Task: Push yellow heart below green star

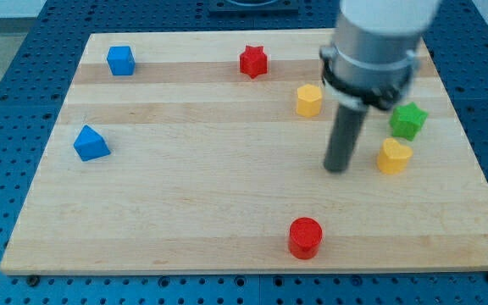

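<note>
The yellow heart [393, 156] lies on the wooden board at the view's right, just below and slightly left of the green star [407, 119]; the two are close, almost touching. My tip [337, 168] rests on the board to the left of the yellow heart, a short gap away, and does not touch it. The arm's grey body [378, 47] hangs above, partly hiding the board near the green star.
A yellow hexagon [309, 100] sits left of the rod, up the board. A red star [253, 61] is near the top middle, a blue cube [120, 60] at top left, a blue triangle [90, 143] at left, a red cylinder [305, 237] near the bottom edge.
</note>
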`<action>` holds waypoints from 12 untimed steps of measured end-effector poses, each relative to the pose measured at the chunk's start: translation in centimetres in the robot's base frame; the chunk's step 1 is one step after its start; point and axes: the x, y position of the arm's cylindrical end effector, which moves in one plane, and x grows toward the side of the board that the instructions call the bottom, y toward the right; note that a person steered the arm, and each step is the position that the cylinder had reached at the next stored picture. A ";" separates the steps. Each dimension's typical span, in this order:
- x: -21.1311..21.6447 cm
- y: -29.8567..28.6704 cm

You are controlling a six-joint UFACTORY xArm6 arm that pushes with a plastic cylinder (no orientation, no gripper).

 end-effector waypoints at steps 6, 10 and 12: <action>-4.5 6.7; 3.6 6.4; 8.6 6.5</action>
